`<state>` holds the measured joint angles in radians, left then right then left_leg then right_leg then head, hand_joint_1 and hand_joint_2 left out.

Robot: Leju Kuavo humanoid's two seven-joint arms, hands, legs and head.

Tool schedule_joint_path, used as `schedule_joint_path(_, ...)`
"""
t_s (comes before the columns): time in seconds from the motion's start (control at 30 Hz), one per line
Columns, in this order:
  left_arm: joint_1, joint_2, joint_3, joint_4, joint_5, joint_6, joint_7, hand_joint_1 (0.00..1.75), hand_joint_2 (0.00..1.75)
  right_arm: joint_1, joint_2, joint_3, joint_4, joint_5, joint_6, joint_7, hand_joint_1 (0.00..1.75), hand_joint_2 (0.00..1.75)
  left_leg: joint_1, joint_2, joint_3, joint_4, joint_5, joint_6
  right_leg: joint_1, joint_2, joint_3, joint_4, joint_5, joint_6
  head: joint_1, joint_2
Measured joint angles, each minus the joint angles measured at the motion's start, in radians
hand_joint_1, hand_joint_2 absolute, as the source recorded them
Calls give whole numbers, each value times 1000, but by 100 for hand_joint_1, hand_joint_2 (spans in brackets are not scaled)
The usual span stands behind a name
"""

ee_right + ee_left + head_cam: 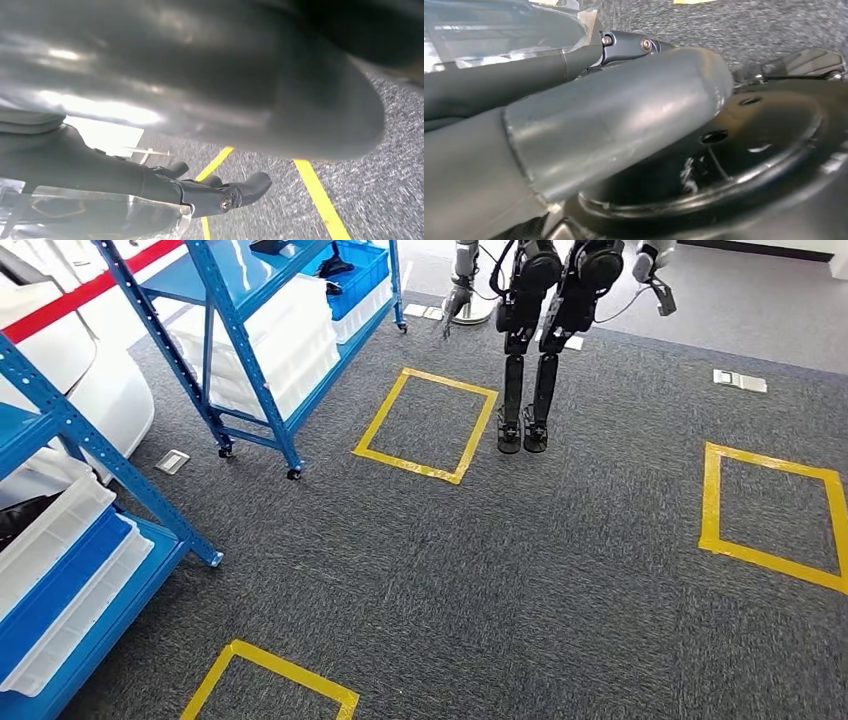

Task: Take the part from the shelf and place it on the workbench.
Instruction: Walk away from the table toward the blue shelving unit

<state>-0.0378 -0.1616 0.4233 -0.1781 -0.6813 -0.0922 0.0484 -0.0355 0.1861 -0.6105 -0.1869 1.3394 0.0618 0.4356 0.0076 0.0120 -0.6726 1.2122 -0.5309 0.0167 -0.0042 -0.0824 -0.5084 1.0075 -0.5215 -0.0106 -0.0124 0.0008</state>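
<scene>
We're seeing the left hand open close to the part, a black round metal piece with holes, thumb lying across its rim over grey carpet. The right hand is hanging with fingers apart, holding nothing. Blue shelves with white bins are standing at left.

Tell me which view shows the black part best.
The left wrist view: the black part, a round dished metal piece with holes, lies close behind the left hand, whose thick thumb touches it. The other two views give nothing clear of it.
</scene>
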Motion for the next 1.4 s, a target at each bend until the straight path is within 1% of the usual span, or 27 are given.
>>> schedule_joint_path(0.07, -3, 1, 2, 0, 0, 0, 0, 0, 0, -1, 1, 0, 0, 0, 0, 0, 0, 0, -10, 50, 76, -137, 44, 14, 5, -21, 8, 0, -5, 1, 1, 0)
schedule_joint_path(0.13, -8, 3, 3, 0, 0, -1, 0, 0, 0, -3, 1, 0, 0, 0, 0, 0, 0, 0, -20, 74, 103, -189, 51, 23, 7, -39, 16, -1, -9, 7, 2, 0)
schedule_joint_path(0.2, -8, 3, 4, 0, 0, -2, 1, 0, 0, -6, 1, -1, 0, 0, 0, 0, 0, 0, -19, 49, 106, -199, 58, 27, 9, -54, 23, -2, -13, 14, 2, 0)
schedule_joint_path(0.27, -8, 3, 4, 0, 0, -2, 5, 0, 0, -7, 0, -1, -1, 0, 0, 1, 0, 0, -11, 23, 115, -218, 70, 34, 8, -16, 14, 30, -34, 18, 4, 0)
schedule_joint_path(0.33, -10, 3, 5, 0, 0, -2, 9, 0, 0, -6, -1, -2, -1, 1, 0, -1, 0, 0, -6, -4, 117, -226, 78, 39, 2, 47, -36, 137, -82, 16, 8, 0)
schedule_joint_path(0.4, -12, 2, 7, 0, 0, -1, 12, 0, 0, -9, -2, -3, -1, 2, 1, -3, 0, 0, -5, -34, 115, -226, 79, 40, -4, 70, -96, 251, -119, 19, 10, 0)
schedule_joint_path(0.43, -11, 1, 8, 0, 0, -1, 12, 0, 0, -12, -3, -3, -2, 4, 1, -3, 0, 0, -5, -50, 116, -225, 79, 39, -7, 72, -107, 268, -116, 27, 10, 0)
schedule_joint_path(0.47, -10, 1, 9, 0, 0, 1, 13, 0, 0, -13, -4, -3, -2, 6, 1, -3, 0, 0, -3, -66, 118, -224, 79, 37, -11, 75, -100, 245, -96, 39, 10, 0)
schedule_joint_path(0.5, -10, 1, 10, 0, 0, 3, 13, 0, 0, -13, -6, -3, -1, 9, 2, -3, 0, 0, -1, -83, 119, -222, 78, 33, -17, 83, -77, 189, -64, 52, 10, 0)
schedule_joint_path(0.53, -9, 1, 11, 0, 0, 6, 13, 0, 0, -11, -7, -3, -1, 12, 2, -4, 0, 0, 0, -100, 118, -217, 76, 27, -24, 104, -50, 120, -32, 65, 11, 0)
schedule_joint_path(0.57, -10, 2, 12, 0, 0, 9, 13, 0, 0, -10, -7, -3, -1, 15, 3, -4, 0, 0, 0, -114, 114, -210, 73, 20, -28, 125, -29, 63, -9, 70, 13, 0)
schedule_joint_path(0.63, -9, 2, 16, 0, 0, 14, 13, 0, 0, -10, -7, -3, 0, 19, 4, -6, 0, 0, -2, -134, 103, -201, 69, 7, -28, 149, -14, 15, 6, 62, 15, 0)
schedule_joint_path(0.7, -5, 2, 19, 0, 0, 17, 12, 0, 0, -12, -7, -2, 0, 22, 4, -8, 0, 0, 0, -145, 96, -200, 72, 0, -26, 131, -14, 15, 9, 44, 12, 0)
schedule_joint_path(0.73, -3, 2, 21, 0, -1, 19, 12, 0, 0, -13, -7, -2, 0, 23, 4, -9, 0, 0, 1, -131, 91, -193, 68, -3, -27, 122, -11, 14, 12, 38, 11, 0)
schedule_joint_path(0.77, -2, 1, 23, 0, -1, 20, 11, 0, 0, -13, -7, -2, 0, 25, 4, -10, 0, 0, 2, -105, 81, -171, 56, -6, -28, 111, -11, 13, 13, 31, 7, 0)
schedule_joint_path(0.83, -3, 1, 26, 0, -3, 21, 9, 0, 0, -9, -7, -2, 0, 26, 3, -14, 0, 0, 1, -41, 29, -69, 0, -11, -22, 84, -11, 12, 13, 21, 1, 0)
schedule_joint_path(0.9, -5, 0, 27, 0, -6, 22, 7, 0, 0, -5, -8, -2, 0, 27, 2, -15, 0, 0, 3, -18, -39, 64, -54, -14, -15, 53, -13, 13, 10, 14, -2, 0)
schedule_joint_path(0.93, -5, 0, 27, 0, -8, 22, 7, 0, 0, -5, -8, -2, 0, 27, 1, -16, 0, 0, 3, -15, -56, 96, -59, -12, -12, 38, -14, 13, 8, 11, -3, 0)
schedule_joint_path(0.97, -4, 0, 27, 0, -9, 22, 7, 0, 0, -4, -9, -2, 0, 27, 1, -16, 0, 0, 2, -13, -51, 87, -43, -9, -10, 24, -15, 13, 6, 9, -3, 0)
schedule_joint_path(1.0, -2, 0, 27, 0, -9, 23, 7, 0, 0, -5, -8, -2, 0, 27, 1, -16, 0, 0, 1, -6, -25, 38, -14, -4, -8, 11, -13, 12, 3, 7, -3, 0)
schedule_joint_path(1.07, -5, 1, 27, 0, -9, 24, 7, 0, 0, -5, -7, -2, 0, 28, 1, -16, 0, 0, -7, 37, 52, -98, 39, 11, -3, -11, -7, 12, -3, 6, -2, 0)
schedule_joint_path(1.13, -11, 2, 27, 0, -9, 26, 6, 0, 0, -7, -7, -2, 0, 28, 1, -17, 0, 0, -18, 67, 91, -172, 52, 21, 1, -30, -1, 12, -9, 12, 0, 0)
schedule_joint_path(1.2, -13, 2, 27, 0, -10, 27, 4, 0, 0, -10, -6, -2, 0, 27, 0, -18, 0, 0, -23, 50, 93, -184, 52, 26, 3, -52, 11, 6, -12, 21, 0, 0)
schedule_joint_path(1.23, -11, 1, 28, 0, -10, 28, 4, 0, 0, -12, -7, -2, 0, 27, 0, -18, 0, 0, -21, 37, 98, -193, 58, 28, 3, -50, 16, 7, -15, 26, 0, 0)
schedule_joint_path(1.3, -10, 0, 28, 0, -10, 28, 4, 0, 0, -13, -8, -2, -1, 27, 0, -18, 0, 0, -12, 12, 109, -213, 74, 37, 4, -4, 2, 51, -41, 29, 3, 0)
schedule_joint_path(1.37, -12, -1, 29, 0, -10, 29, 4, 0, 0, -10, -9, -2, -1, 26, 0, -20, 0, 0, -6, -15, 110, -220, 81, 42, -1, 55, -58, 171, -93, 24, 7, 0)
schedule_joint_path(1.4, -13, -2, 29, 0, -10, 29, 4, 0, 0, -11, -9, -2, -1, 26, 0, -21, 0, 0, -6, -30, 109, -220, 81, 42, -3, 66, -90, 232, -113, 24, 8, 0)
